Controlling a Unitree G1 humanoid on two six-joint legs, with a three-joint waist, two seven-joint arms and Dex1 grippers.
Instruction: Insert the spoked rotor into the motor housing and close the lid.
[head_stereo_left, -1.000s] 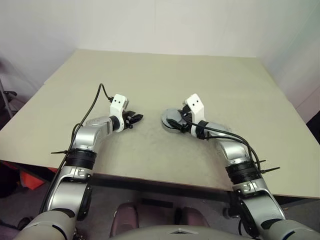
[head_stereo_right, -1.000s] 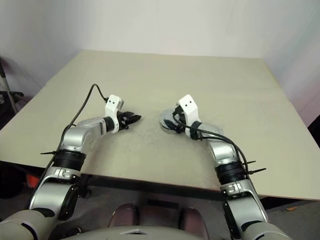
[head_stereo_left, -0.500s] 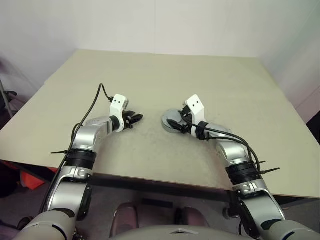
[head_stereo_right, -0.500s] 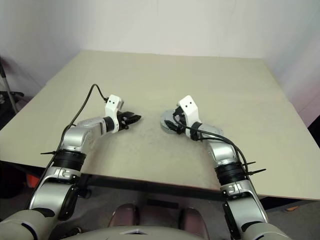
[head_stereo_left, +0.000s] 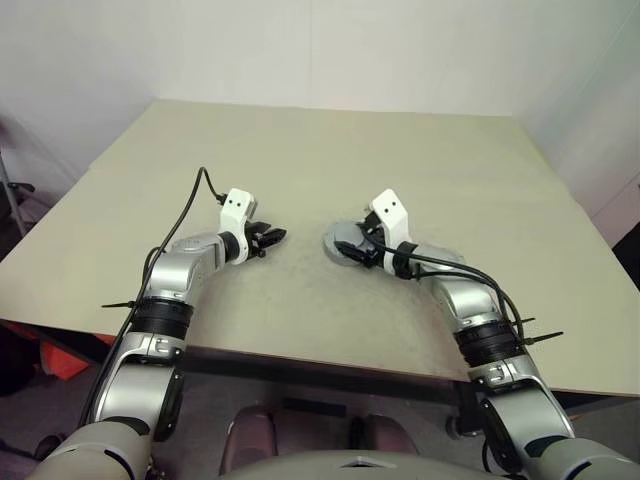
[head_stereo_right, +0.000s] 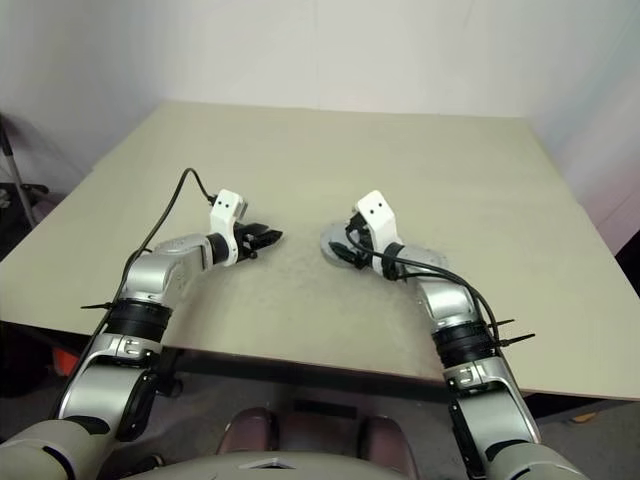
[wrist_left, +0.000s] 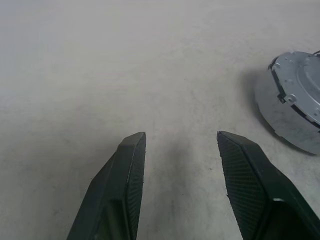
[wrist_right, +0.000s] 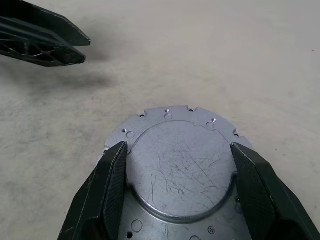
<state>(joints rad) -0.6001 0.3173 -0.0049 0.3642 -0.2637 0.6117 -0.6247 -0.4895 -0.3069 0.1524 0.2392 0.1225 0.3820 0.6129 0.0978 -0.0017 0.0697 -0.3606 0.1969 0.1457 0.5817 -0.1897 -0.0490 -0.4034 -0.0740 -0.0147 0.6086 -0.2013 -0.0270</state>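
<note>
Two grippers over a bare beige table (head_stereo_left: 300, 140), matte and faintly speckled. Between them, nearer the right one, lay the lid (wrist_right: 177, 165): round, grey metal, broad face turned up, axis running roughly straight up from the tabletop. Had no long axis to speak of (round all the way about). Carried a rim cut with small square notches and dotted with tiny holes. Rose in the middle to a smooth circular boss, scuffed with fine scratches. Showed, from the left wrist, a paler grey side beneath the top plate, so looked squat rather than wafer-thin. Could not tell whether the motor housing sat under it.

Right gripper (wrist_right: 177, 145): reached in low over the lid from the near side, pointing toward the left arm. Stood with both black ribbed fingers (wrist_right: 112, 185) spread wide, one either side of the boss, inner faces lined up on its edge. Looked closed on that boss, a wide hold.

Left gripper (wrist_left: 180, 137): hung just above bare table, well apart from the lid, aimed toward it. Held nothing, with the wedge-shaped textured fingers parted about halfway and only tabletop in the gap.
</note>
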